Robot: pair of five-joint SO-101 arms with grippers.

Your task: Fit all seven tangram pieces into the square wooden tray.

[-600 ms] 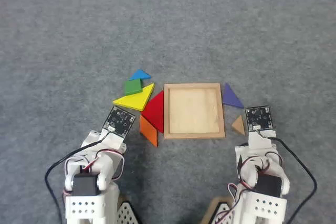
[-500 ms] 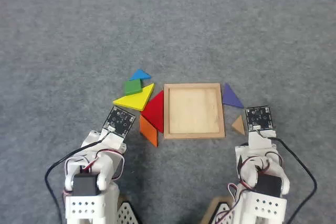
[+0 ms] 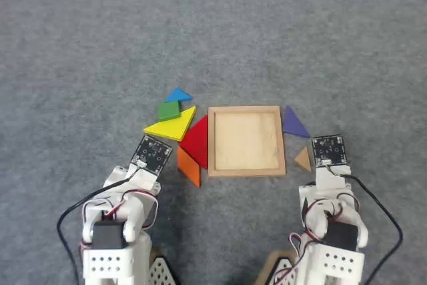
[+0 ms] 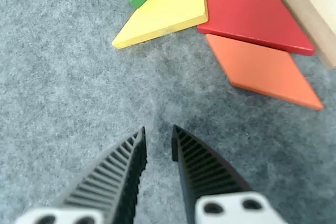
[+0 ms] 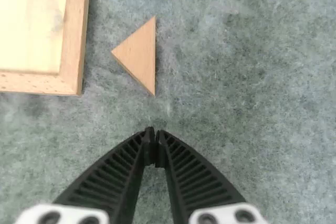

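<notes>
The square wooden tray (image 3: 245, 109) lies empty at the table's middle. Left of it lie a red triangle (image 3: 197, 141), an orange parallelogram (image 3: 189, 165), a yellow triangle (image 3: 175, 125), a green square (image 3: 169, 110) and a blue triangle (image 3: 178, 95). On its right lie a purple triangle (image 3: 293, 122) and a small tan triangle (image 3: 303, 159). My left gripper (image 4: 158, 134) hovers over bare felt short of the orange parallelogram (image 4: 262, 70), its fingers a narrow gap apart and holding nothing. My right gripper (image 5: 155, 131) is shut and empty, just short of the tan triangle (image 5: 139, 54).
Grey felt covers the whole table. Both arm bases stand at the near edge, the left arm (image 3: 150, 153) and the right arm (image 3: 330, 150) flanking the tray. Open felt stretches beyond the pieces to the far edge and to both sides.
</notes>
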